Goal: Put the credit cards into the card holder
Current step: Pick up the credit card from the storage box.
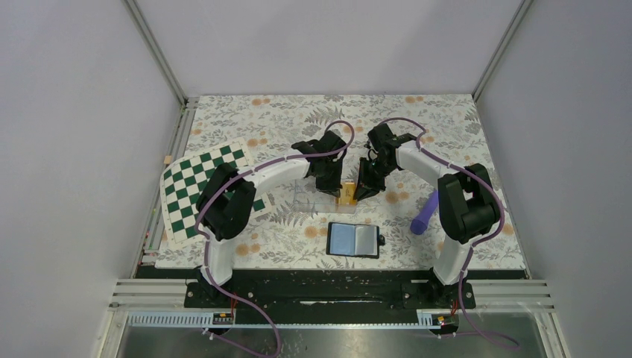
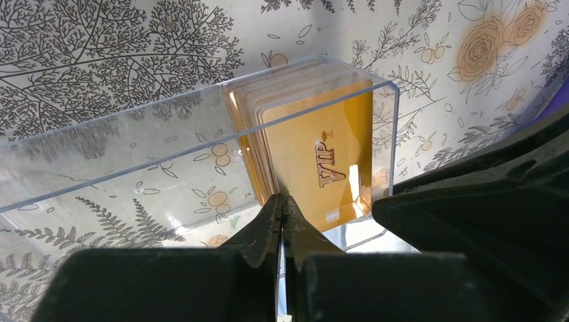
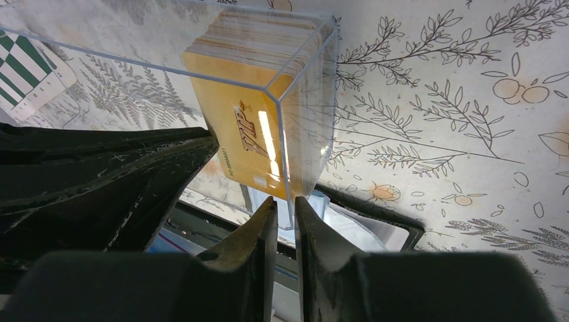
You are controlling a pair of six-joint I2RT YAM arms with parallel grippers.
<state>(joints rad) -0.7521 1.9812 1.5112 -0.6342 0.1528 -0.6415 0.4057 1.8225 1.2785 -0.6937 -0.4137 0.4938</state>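
Floral-patterned table, with the clear box over its middle. Two black-and-white arms bent in toward that box, left arm from the box's left, right arm from its right, both meeting at its right end. Left jaws pressed fully together, tips at the box's open rim against the near edge of the top card; cannot tell whether a card is nipped between them. Right jaws clamped on the box's right end wall, with only a narrow slit left for the clear corner edge. Green-and-white checkered mat well left of the box. Card holder lying open and flat, pale pockets up, apart from the box on the side of the arm bases. Purple cylinder to the right of the box, near the right arm. Credit cards gold, stacked flat inside the box at its right end, top one marked VIP.
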